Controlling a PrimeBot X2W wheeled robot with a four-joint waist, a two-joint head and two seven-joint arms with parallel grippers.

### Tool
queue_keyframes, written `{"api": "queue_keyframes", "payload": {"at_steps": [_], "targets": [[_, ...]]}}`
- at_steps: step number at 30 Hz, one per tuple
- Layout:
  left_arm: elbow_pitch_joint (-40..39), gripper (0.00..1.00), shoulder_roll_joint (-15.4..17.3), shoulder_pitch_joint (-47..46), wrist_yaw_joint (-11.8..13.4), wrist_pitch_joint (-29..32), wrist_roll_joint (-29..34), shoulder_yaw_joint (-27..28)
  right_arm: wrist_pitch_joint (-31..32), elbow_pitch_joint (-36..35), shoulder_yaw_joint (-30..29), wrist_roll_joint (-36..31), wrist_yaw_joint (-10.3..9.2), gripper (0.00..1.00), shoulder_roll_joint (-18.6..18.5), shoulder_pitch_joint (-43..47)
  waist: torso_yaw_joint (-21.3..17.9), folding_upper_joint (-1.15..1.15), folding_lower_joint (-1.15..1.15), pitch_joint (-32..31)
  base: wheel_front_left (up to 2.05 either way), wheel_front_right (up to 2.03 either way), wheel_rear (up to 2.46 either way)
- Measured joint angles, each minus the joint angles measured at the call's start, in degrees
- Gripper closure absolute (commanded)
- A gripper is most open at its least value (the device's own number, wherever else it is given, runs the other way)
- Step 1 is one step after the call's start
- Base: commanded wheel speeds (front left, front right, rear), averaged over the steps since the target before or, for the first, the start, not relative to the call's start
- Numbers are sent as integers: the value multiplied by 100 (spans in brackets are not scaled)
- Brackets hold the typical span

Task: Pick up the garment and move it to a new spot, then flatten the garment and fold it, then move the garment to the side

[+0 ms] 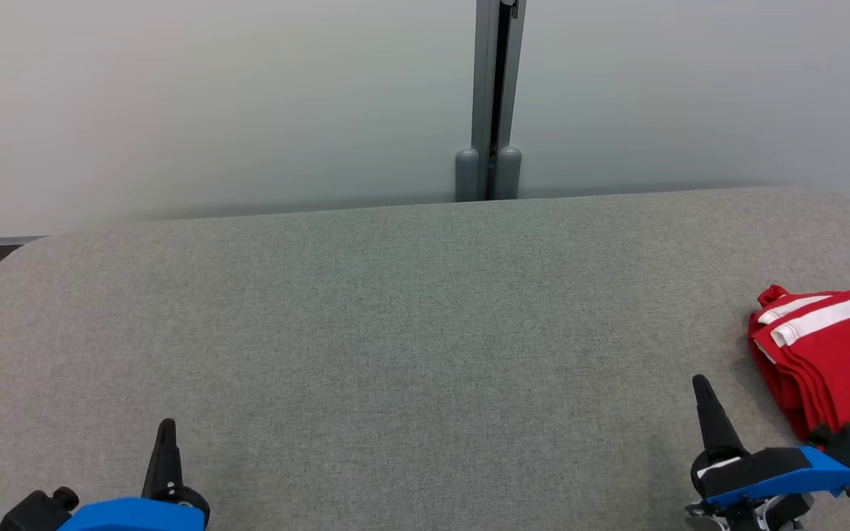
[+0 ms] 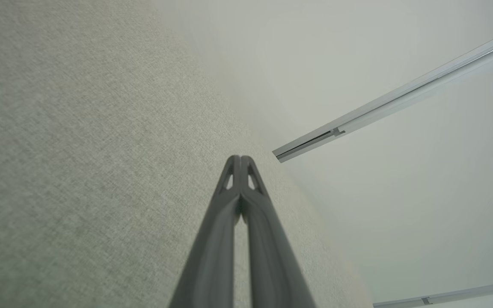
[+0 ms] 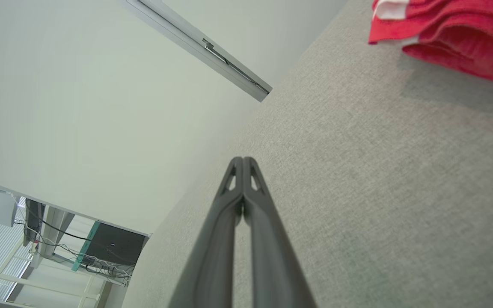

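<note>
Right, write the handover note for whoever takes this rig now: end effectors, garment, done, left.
Left end effector: shut, empty, above the table, near left.
Right end effector: shut, empty, near right, fingers clear of the garment beside it.
Garment: red with white trim, folded in layers, at the right edge of the table.
Done: folding and, apparently, the move aside.
Left: probably nothing; just check the fold is tidy.

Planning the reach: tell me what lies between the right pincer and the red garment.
Nothing lies there: the right wrist view shows a bare stretch of grey padded surface between the right pincer and the red garment.
</note>
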Motion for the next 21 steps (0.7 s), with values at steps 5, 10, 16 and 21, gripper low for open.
{"api": "queue_keyframes", "payload": {"at_steps": [5, 10, 16, 21], "targets": [[-52, 100, -10, -46, 0, 98, -297, 22, 85, -68, -48, 325, 0, 100, 0, 0, 4, 0, 0, 6, 0, 0, 0], [-105, 100, -15, -102, 0, 176, -575, 45, 177, -152, -92, 634, 0, 100, 0, 0, 9, 0, 0, 12, 0, 0, 0], [-162, 100, -26, -162, 0, 277, -899, 82, 269, -232, -135, 992, 0, 100, -1, 0, 14, 0, 0, 20, 0, 0, 0], [-205, 100, -36, -199, 0, 344, -1166, 120, 335, -307, -176, 1283, 0, 100, -1, 0, 18, 0, 0, 26, 0, 0, 0]]}}
